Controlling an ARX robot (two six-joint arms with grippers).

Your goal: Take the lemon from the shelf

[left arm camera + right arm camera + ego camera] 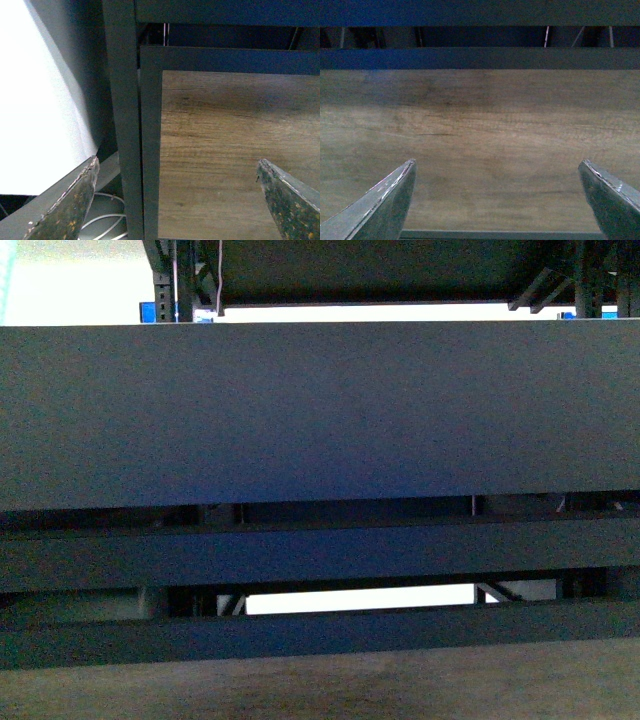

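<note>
No lemon shows in any view. The shelf fills the front view as thick dark beams (320, 410), with a strip of wood-grain deck (320, 690) below them. Neither arm appears in the front view. My left gripper (176, 167) is open above a wood-grain shelf board (235, 150), beside a dark upright post (125, 125). My right gripper (496, 167) is open over another stretch of wood-grain board (480, 140), with nothing between its fingers.
A dark beam (480, 57) runs along the far edge of the board in the right wrist view. White cables (105, 220) lie on a grey surface beyond the post in the left wrist view, beside a bright white area (45, 100).
</note>
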